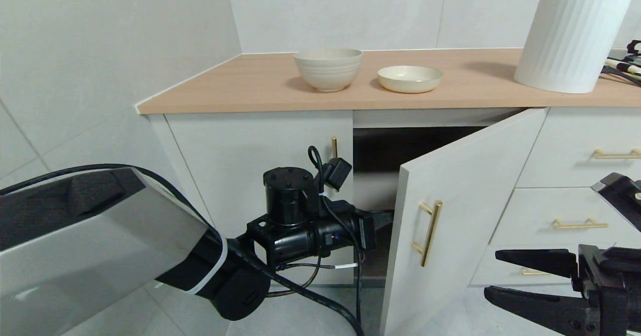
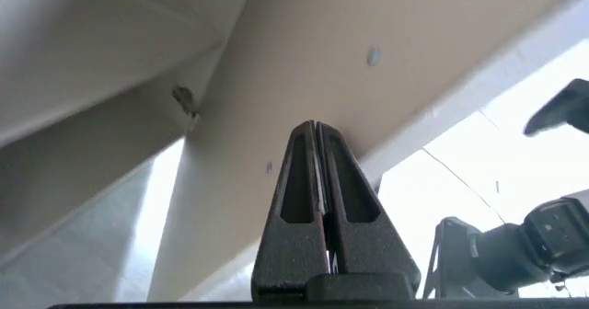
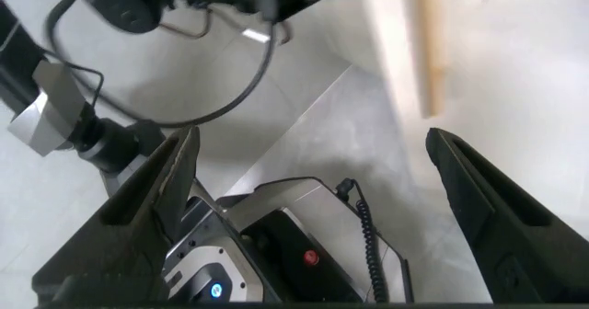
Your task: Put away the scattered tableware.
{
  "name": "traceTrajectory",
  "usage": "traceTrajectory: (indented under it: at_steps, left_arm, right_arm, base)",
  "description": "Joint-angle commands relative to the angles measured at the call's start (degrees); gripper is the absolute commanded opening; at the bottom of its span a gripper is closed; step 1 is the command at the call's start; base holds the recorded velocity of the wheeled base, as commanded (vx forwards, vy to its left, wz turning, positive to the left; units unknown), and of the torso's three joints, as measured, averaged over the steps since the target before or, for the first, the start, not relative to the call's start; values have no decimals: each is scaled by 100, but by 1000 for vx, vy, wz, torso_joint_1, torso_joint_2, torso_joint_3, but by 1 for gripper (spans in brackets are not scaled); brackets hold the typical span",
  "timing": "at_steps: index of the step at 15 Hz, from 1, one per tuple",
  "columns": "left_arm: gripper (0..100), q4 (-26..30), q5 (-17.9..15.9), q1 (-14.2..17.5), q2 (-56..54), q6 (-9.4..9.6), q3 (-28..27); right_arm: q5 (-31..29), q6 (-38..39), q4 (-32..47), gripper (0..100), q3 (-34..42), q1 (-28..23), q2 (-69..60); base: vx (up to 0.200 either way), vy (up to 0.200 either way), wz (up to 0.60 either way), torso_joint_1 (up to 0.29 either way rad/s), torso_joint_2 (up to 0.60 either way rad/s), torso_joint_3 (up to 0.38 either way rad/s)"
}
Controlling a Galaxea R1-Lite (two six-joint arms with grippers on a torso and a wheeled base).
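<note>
Left gripper (image 2: 316,127) closed, at cabinet (image 1: 250,145) | bowl (image 1: 328,68) above, on countertop (image 1: 240,88)

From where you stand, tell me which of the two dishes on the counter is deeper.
The ribbed bowl, on the left: its sides stand tall, while the plain dish beside it is low and shallow.

Left arm (image 1: 100,246): silver-grey shell, black wrist, black cables (image 1: 358,291); right gripper (image 1: 491,273) matte black.
</note>
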Motion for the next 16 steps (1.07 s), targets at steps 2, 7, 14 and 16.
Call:
traceTrajectory:
  at_steps: [2, 7, 14, 16]
  left_arm:
    - [0, 205, 2, -56, 288, -3, -475]
    - [0, 767, 10, -170, 261, 6, -932]
    - [0, 1180, 72, -223, 341, 6, -1424]
    - [0, 1189, 116, -284, 349, -3, -1451]
  right_arm:
    - [1, -9, -3, 100, 36, 15, -84]
    - [10, -9, -3, 100, 36, 15, -163]
    - [10, 0, -3, 100, 36, 120, -304]
    - [10, 0, -3, 100, 28, 208, -392]
  base:
    - [0, 0, 0, 0, 0, 0]
    - [0, 0, 0, 0, 0, 0]
    - [-86, 0, 0, 0, 2, 2]
    - [0, 0, 0, 0, 0, 0]
